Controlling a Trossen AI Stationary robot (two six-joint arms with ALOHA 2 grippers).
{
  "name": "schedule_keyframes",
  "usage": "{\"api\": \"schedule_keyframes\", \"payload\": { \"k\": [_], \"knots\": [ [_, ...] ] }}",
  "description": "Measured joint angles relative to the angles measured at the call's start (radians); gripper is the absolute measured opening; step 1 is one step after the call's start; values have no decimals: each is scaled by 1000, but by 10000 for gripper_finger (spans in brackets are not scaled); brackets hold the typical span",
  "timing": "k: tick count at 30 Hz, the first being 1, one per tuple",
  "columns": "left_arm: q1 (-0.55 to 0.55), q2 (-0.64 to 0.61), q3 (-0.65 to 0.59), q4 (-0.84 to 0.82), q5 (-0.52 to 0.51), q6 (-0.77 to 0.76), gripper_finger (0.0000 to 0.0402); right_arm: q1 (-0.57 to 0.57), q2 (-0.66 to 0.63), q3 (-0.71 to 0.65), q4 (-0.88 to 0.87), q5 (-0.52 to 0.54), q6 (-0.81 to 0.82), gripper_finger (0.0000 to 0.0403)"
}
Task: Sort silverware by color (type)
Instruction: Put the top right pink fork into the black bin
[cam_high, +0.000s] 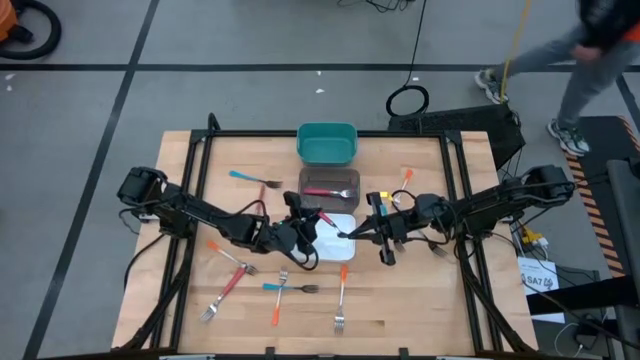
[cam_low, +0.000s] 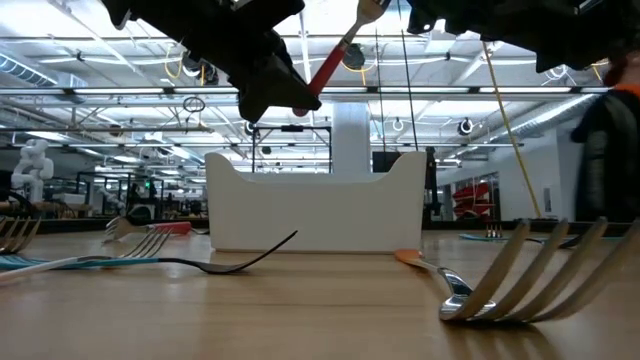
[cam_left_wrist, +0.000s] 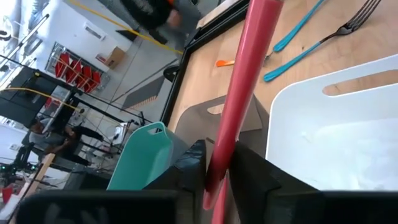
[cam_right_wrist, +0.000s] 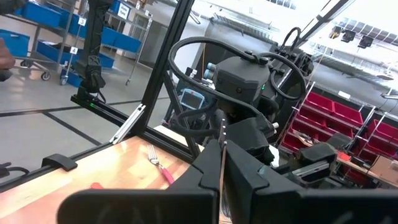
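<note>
Left gripper (cam_high: 307, 228): over the table's middle, at the white bin's left edge; fingers (cam_left_wrist: 186, 168) clamped on a red-handled fork (cam_left_wrist: 239, 106), handle rising between them, seen lifted above the bin in the low view.
Right gripper (cam_high: 352, 233): fingers pressed together, tip over the white bin's right side; holding the head end of the same red-handled fork.
White bin (cam_high: 345, 250): centre of the table, in front of the dark bin.
Dark bin (cam_high: 330, 180): between white and teal bins, with a red-handled fork (cam_high: 328, 192) lying inside.
Teal bin (cam_high: 327, 142): at the table's far edge.
Remaining forks: blue-handled fork (cam_high: 252, 179) far left; orange-handled fork (cam_high: 341, 298) near front edge; others scattered front left.
Person (cam_high: 575, 60): on the floor beyond the table's right corner.
</note>
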Motion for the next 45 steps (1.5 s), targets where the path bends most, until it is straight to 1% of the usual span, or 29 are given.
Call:
{"api": "schedule_keyframes", "payload": {
  "k": [4,9,13,16,21,23,25,28,32,36,39,43,45],
  "knots": [
    [0,0,-1,-7,4,6,36,0,-1,0,-6,1,12,2],
    [-1,1,-2,-20,7,4,31,-1,-2,0,-23,7,29,5],
    [1,1,-2,-46,1,-15,29,0,-3,2,-45,96,81,26],
    [0,-10,0,-60,-4,-37,29,-1,2,-1,-114,145,90,49],
    [0,-21,2,-108,-6,-25,28,11,0,-1,-192,268,108,82],
    [1,-23,24,-165,-7,-33,28,17,0,-1,-231,311,117,92],
    [4,-22,55,-261,-7,-45,28,24,0,-1,-255,352,127,101],
    [5,-21,132,-402,-7,-89,28,34,0,-1,-298,398,131,110],
    [22,-21,207,-577,-6,-153,28,47,0,0,-344,400,163,113],
    [39,-21,274,-713,-7,-175,28,61,0,0,-394,400,212,114],
    [62,-21,292,-766,7,-172,28,72,0,0,-448,400,249,114],
    [98,-21,294,-773,15,-122,28,92,0,0,-494,400,276,114],
    [120,-21,294,-785,39,-101,28,102,0,0,-517,400,285,114]
  ]
}}
